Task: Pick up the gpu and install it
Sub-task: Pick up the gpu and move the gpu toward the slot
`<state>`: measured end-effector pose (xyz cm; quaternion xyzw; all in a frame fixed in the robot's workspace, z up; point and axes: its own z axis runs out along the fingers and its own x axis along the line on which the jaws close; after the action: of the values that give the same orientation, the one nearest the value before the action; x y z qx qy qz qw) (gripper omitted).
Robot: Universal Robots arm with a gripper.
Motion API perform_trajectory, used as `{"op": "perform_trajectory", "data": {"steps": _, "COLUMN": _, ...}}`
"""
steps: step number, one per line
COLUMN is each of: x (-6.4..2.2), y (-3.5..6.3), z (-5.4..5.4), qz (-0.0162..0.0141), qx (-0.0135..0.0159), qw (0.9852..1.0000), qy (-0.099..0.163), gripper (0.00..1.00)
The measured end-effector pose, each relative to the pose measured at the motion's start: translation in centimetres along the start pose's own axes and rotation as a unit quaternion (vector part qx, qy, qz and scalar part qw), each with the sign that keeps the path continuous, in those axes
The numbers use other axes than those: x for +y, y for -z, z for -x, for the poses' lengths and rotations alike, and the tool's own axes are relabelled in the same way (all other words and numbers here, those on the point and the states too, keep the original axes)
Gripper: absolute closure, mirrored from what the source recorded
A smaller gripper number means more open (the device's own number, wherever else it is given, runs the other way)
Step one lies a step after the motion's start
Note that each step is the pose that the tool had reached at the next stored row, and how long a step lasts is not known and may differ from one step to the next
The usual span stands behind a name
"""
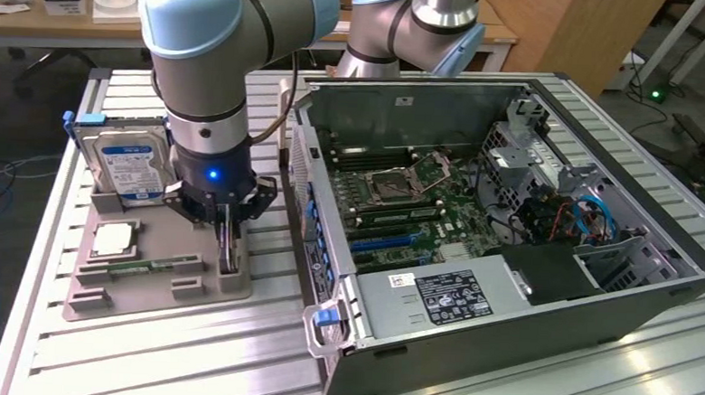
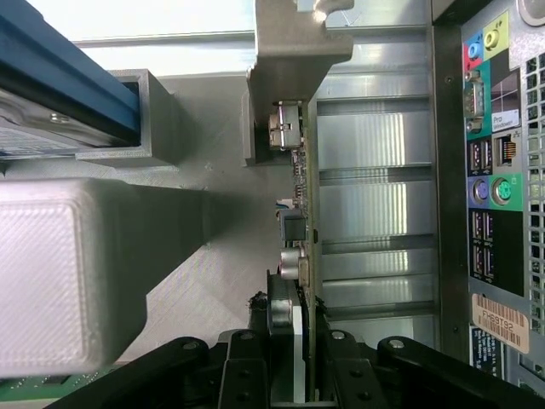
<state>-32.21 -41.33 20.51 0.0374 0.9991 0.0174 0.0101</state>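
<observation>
The gpu (image 1: 229, 251) is a thin dark card standing on edge in a slot of the grey parts holder (image 1: 93, 303), just beside the open computer case (image 1: 505, 287). My gripper (image 1: 228, 223) reaches straight down over it, and its black fingers (image 2: 281, 349) press both sides of the card. In the wrist view the gpu (image 2: 300, 213) runs away from the gripper (image 2: 298, 345), showing its silver bracket edge and connectors. The far end of the card sits against a grey post of the holder (image 2: 289, 77).
On the holder stand a silver hard drive with a blue-white label (image 1: 130, 170), a square CPU chip (image 1: 114, 238) and a memory stick (image 1: 143, 265). The case's motherboard (image 1: 406, 209) lies exposed. The case's rear ports (image 2: 494, 170) are close by. A second arm (image 1: 410, 24) stands behind.
</observation>
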Motion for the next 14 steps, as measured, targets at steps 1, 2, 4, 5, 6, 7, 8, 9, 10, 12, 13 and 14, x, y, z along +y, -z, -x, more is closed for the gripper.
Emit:
{"op": "perform_trajectory", "data": {"steps": 1, "x": 0.0, "y": 0.1, "z": 0.0, "qz": 0.0, "qx": 0.0, "qw": 1.0, "qy": 0.0, "gripper": 0.72}}
{"op": "perform_trajectory", "data": {"steps": 2, "x": 0.01, "y": 0.27, "z": 0.0, "qz": -0.0002, "qx": 0.0002, "qw": 1.0, "qy": 0.0, "gripper": 0.72}}
{"op": "perform_trajectory", "data": {"steps": 4, "x": 0.02, "y": 0.68, "z": 0.0, "qz": -0.0002, "qx": 0.0002, "qw": 1.0, "qy": 0.0, "gripper": 0.72}}
{"op": "perform_trajectory", "data": {"steps": 5, "x": 0.03, "y": 0.93, "z": 0.0, "qz": -0.0002, "qx": 0.0002, "qw": 1.0, "qy": 0.0, "gripper": 0.72}}
{"op": "perform_trajectory", "data": {"steps": 6, "x": 0.04, "y": 1.18, "z": 0.0, "qz": -0.0002, "qx": 0.0002, "qw": 1.0, "qy": 0.0, "gripper": 0.72}}
{"op": "perform_trajectory", "data": {"steps": 7, "x": 0.05, "y": 1.43, "z": 0.0, "qz": -0.0002, "qx": 0.0003, "qw": 1.0, "qy": 0.0, "gripper": 0.72}}
{"op": "perform_trajectory", "data": {"steps": 8, "x": 0.05, "y": 1.7, "z": 0.0, "qz": -0.0002, "qx": 0.0002, "qw": 1.0, "qy": 0.0, "gripper": 0.72}}
{"op": "perform_trajectory", "data": {"steps": 9, "x": 0.06, "y": 1.97, "z": 0.0, "qz": -0.0002, "qx": 0.0002, "qw": 1.0, "qy": 0.0, "gripper": 0.72}}
{"op": "perform_trajectory", "data": {"steps": 10, "x": 0.07, "y": 2.28, "z": 0.0, "qz": -0.0002, "qx": 0.0003, "qw": 1.0, "qy": 0.0, "gripper": 0.72}}
{"op": "perform_trajectory", "data": {"steps": 12, "x": 0.1, "y": 2.89, "z": 0.1, "qz": -0.0002, "qx": 0.0002, "qw": 1.0, "qy": 0.0, "gripper": 0.72}}
{"op": "perform_trajectory", "data": {"steps": 13, "x": 0.11, "y": 3.19, "z": 0.1, "qz": -0.0002, "qx": 0.0002, "qw": 1.0, "qy": 0.0, "gripper": 0.72}}
{"op": "perform_trajectory", "data": {"steps": 14, "x": 0.12, "y": 3.5, "z": 0.1, "qz": -0.0002, "qx": 0.0002, "qw": 1.0, "qy": 0.0, "gripper": 0.72}}
